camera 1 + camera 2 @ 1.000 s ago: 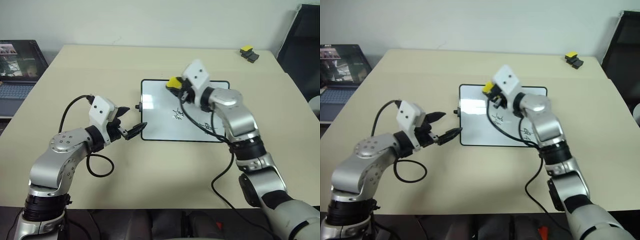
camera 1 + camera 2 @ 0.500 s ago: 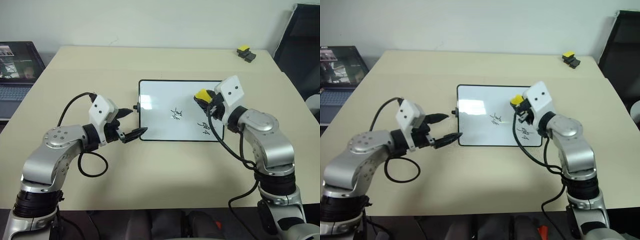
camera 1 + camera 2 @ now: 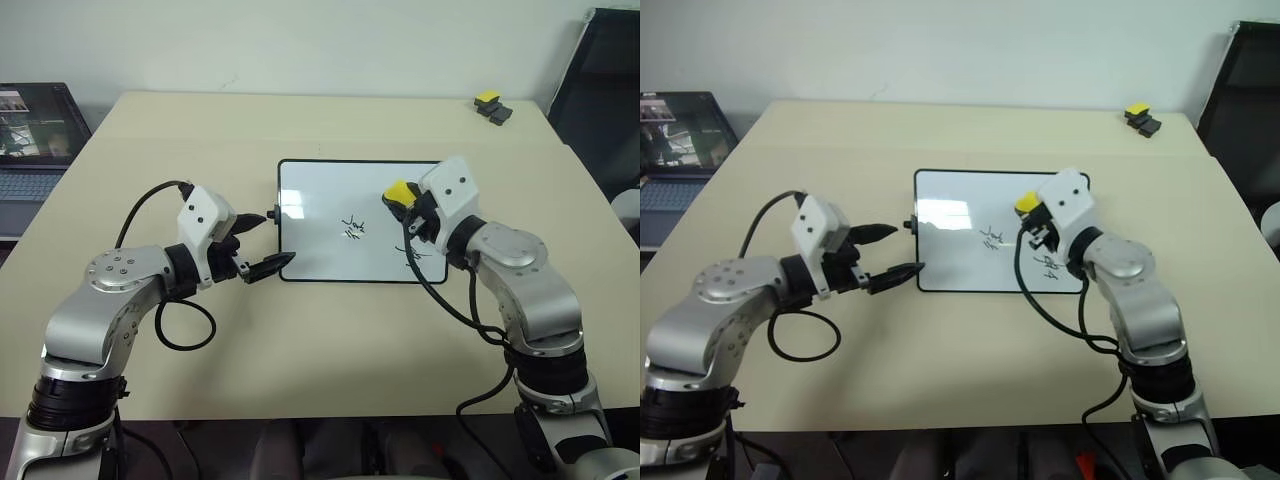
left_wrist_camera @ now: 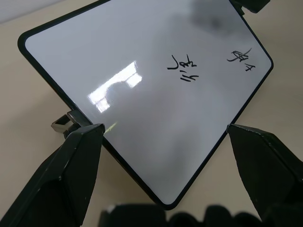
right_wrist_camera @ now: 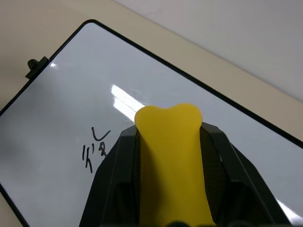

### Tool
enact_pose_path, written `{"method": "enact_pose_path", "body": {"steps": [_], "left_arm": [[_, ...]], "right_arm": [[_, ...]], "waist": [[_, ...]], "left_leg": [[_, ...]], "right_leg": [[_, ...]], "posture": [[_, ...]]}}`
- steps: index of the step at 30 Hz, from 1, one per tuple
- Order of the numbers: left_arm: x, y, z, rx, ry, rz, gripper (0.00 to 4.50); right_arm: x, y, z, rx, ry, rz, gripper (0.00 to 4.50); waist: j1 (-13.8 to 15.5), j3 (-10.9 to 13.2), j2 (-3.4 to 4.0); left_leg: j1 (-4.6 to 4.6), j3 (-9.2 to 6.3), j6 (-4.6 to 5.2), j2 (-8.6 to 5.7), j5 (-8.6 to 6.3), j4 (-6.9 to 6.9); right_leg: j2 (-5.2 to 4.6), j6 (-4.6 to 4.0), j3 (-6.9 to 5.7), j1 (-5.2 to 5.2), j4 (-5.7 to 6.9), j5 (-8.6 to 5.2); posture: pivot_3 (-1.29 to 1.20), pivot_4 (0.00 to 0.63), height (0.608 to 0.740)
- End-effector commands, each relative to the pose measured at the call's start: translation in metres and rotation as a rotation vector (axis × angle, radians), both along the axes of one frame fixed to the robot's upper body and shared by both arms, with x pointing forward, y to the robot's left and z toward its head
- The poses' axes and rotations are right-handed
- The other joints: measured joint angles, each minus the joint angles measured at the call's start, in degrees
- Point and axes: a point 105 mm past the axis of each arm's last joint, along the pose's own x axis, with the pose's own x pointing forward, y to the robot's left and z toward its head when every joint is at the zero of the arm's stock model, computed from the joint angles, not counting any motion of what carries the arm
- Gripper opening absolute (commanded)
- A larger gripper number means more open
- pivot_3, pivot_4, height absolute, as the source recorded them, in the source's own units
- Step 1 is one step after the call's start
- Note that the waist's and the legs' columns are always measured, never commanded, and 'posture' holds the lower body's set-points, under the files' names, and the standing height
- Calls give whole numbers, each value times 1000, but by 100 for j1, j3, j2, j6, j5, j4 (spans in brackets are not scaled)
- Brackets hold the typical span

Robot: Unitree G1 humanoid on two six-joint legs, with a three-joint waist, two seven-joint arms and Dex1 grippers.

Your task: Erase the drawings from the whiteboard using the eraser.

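Right tool [image 3: 408, 205] clamps the yellow eraser [image 3: 399, 192], long axis along its fingers, above the whiteboard's [image 3: 315, 180] far right part to wipe | two drawings [image 3: 352, 228] show nearby | left tool [image 3: 262, 243] gapes, empty, beside the board's short edge

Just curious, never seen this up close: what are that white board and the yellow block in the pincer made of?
The whiteboard looks like glossy coated sheet in a thin black frame; it mirrors ceiling lights. The eraser looks like matte foam or soft plastic, pinched in at the waist by the right pincer, though I can't be sure.
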Motion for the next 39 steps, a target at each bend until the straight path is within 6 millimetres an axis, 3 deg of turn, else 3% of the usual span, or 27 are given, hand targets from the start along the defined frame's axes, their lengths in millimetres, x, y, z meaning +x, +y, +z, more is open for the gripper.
{"method": "enact_pose_path", "body": {"steps": [1, 7, 14, 22, 29, 35, 39], "left_arm": [[-4, -6, 10, 13, -39, -36, 4500], [-9, -8, 11, 18, -22, -123, 4500], [-1, 5, 11, 77, -21, -124, 4500], [6, 17, 11, 98, -30, -93, 4500], [6, 13, 9, 107, -27, -125, 4500], [8, 12, 12, 105, -33, -137, 4500], [10, 12, 12, 93, -39, -135, 4500]], "right_arm": [[-6, 5, 10, -1, -48, 32, 1341], [0, 8, 4, -51, -64, 28, 1341], [5, 21, 3, -91, -95, 38, 1341], [-20, -5, 7, -46, -66, 2, 1340], [-22, 9, 2, -57, -48, 42, 1339], [-51, -17, -16, -11, 43, 63, 1338], [-67, -30, -14, 74, -5, 51, 1338]], "waist": [[0, 0, 0], [-1, 0, 0], [-2, 0, 0], [18, 0, 0], [-17, 0, 0], [66, 0, -1], [83, -1, -1]], "left_leg": [[0, 0, 0, 0, 0, 0], [0, 1, 0, 0, 0, 6], [1, 0, 1, 1, 0, 11], [-1, 0, 1, 3, 0, 11], [3, -1, 10, 4, -4, 18], [-2, -1, 10, 2, -3, 25], [-2, -1, 11, 2, -4, 29]], "right_leg": [[0, 0, 1, 0, 1, 0], [2, 0, 0, 0, 8, 0], [5, 0, -2, -2, 21, 0], [9, 0, 0, -5, 24, 0], [13, 0, 5, -17, 56, 0], [12, 1, 3, -12, 50, 0], [13, 1, 3, -10, 52, -1]], "posture": [[0, 150, 740], [0, 150, 740], [0, 150, 740], [0, 150, 740], [0, 150, 740], [0, 150, 740], [0, 150, 740]]}}
